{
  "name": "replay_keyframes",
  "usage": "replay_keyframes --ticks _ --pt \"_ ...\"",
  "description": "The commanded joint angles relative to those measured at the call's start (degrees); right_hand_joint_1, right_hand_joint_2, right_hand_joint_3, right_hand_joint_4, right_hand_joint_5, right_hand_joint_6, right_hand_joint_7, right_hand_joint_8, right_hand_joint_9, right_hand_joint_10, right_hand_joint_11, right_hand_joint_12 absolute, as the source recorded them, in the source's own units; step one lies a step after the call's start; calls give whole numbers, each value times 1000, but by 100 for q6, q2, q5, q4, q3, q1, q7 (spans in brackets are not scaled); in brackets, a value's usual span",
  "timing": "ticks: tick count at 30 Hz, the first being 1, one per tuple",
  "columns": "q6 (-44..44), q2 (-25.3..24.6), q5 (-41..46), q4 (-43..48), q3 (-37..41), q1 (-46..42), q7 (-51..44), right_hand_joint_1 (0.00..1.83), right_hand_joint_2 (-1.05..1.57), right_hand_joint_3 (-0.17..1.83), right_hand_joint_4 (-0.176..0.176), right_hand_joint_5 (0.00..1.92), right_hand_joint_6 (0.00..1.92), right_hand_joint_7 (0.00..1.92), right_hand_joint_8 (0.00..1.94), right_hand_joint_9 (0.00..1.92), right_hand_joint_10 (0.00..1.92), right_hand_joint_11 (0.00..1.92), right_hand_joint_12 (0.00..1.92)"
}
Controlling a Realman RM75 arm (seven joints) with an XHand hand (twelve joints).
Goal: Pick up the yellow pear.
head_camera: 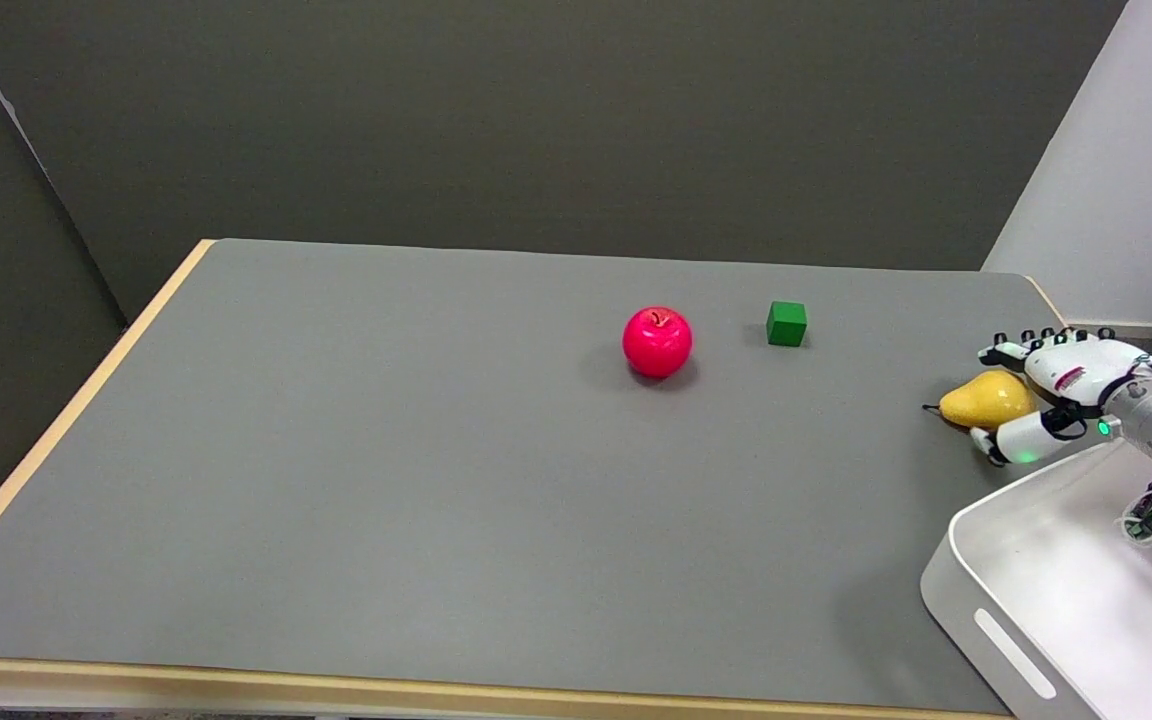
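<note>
Grey table (386,480): spread right hand (1056,385) brackets yellow pear (984,400), ungrasped; no legible writing.

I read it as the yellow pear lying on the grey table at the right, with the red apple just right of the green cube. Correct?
Not quite. The head view shows the red apple left of the green cube, not right. The yellow pear does lie on the grey table at the right.
</note>
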Motion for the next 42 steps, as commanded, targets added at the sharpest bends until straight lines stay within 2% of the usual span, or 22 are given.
replay_keyframes --ticks 1,5,8,9,12,13,14,16,20,21,22,23,28,32,35,37,42 --pt "81 -8 -307 17 -156 54 -20 733 566 1006 70 109 332 191 285 175 594 110 1183" --pt "295 -1 -308 43 -290 54 -20 910 604 1024 71 133 363 266 326 289 700 157 1206" --pt "409 8 -301 43 -356 54 -20 989 676 987 106 283 601 417 493 426 877 218 1236" --pt "428 15 -301 43 -366 54 -20 992 699 972 114 305 680 443 533 450 912 229 1239" --pt "483 16 -262 51 -398 54 -20 959 762 915 165 381 1049 584 820 556 1082 267 1253" --pt "498 16 -261 51 -405 54 -20 950 767 913 170 393 1080 594 846 566 1099 271 1256" --pt "501 16 -261 51 -407 54 -20 922 831 822 175 427 1176 608 881 580 1123 274 1262" --pt "501 23 -261 51 -407 61 -20 796 1199 291 176 579 1608 642 975 620 1195 273 1285" --pt "570 32 -253 59 -421 70 -20 844 1116 389 176 645 1553 685 1035 650 1230 289 1278" --pt "595 39 -253 59 -423 77 -5 935 1122 357 105 650 1586 709 1108 664 1240 297 1276" --pt "618 40 -253 59 -430 85 -4 1077 1149 282 -11 646 1648 741 1219 682 1251 309 1274" --pt "621 40 -253 59 -431 93 -4 1145 1156 255 -66 645 1677 761 1269 693 1260 315 1274" --pt "652 63 -245 74 -439 140 20 1151 1112 325 -56 648 1666 795 1260 712 1278 324 1270" --pt "998 64 -105 223 -384 142 28 1154 1092 354 -52 650 1654 815 1252 712 1294 321 1293" --pt "1353 64 33 496 -221 72 28 1157 1048 432 -42 647 1639 840 1263 723 1320 329 1319" --pt "1545 64 35 725 -87 3 28 1160 1064 396 -41 641 1626 846 1269 747 1319 355 1309" --pt "2244 41 24 1444 351 -277 42 1162 1033 446 -35 648 1600 866 1274 749 1354 357 1355"
